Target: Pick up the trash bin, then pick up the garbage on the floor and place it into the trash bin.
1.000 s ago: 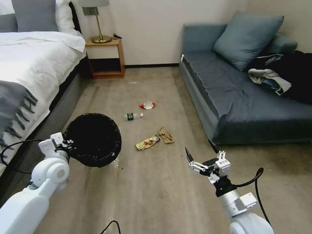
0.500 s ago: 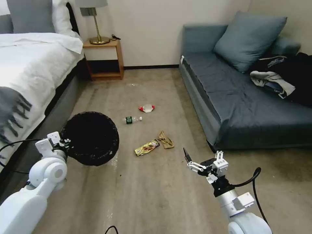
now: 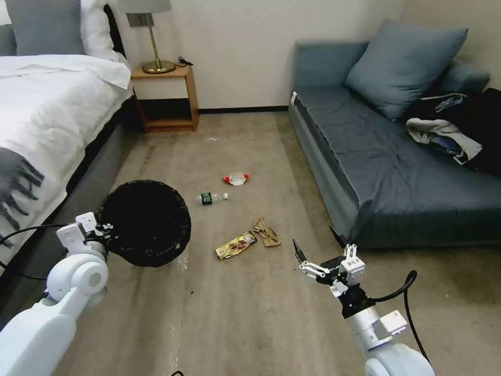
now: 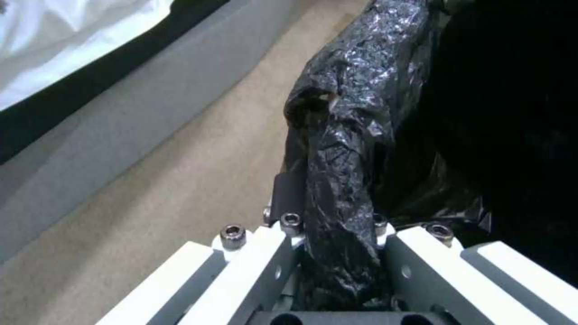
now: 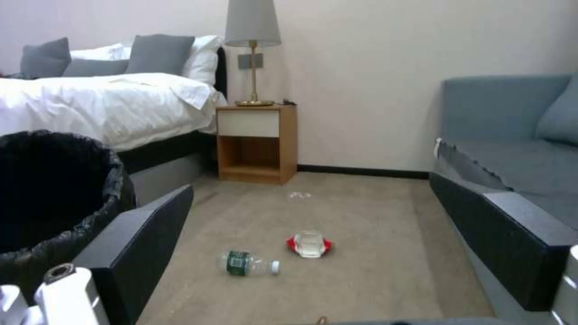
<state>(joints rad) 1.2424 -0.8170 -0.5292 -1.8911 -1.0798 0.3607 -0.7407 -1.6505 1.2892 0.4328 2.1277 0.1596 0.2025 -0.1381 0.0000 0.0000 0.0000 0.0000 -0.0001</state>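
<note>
The left gripper [image 3: 102, 230] is pinching the bin [image 3: 143, 222] rim, mouth tipped up. The right gripper [image 3: 305, 258], fingers apart, is hanging near the wrapper [image 3: 236, 245], which is lying slanted beside the paper scrap.

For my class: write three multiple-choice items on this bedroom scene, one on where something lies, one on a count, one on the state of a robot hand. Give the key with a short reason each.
1. Where does the snack wrapper lie?
A. on the sofa
B. on the floor beside the paper scrap
C. in the trash bin

2. How many litter pieces are on the floor?
A. two
B. four
C. six

3. What is the left hand doing?
A. gripping the bin's bag-covered rim
B. hanging open
C. holding the bottle

Key:
1 B, wrapper and scrap lie together on the carpet.
2 B, wrapper, scrap, bottle and red-and-white packet.
3 A, its fingers pinch the black bag.
</note>
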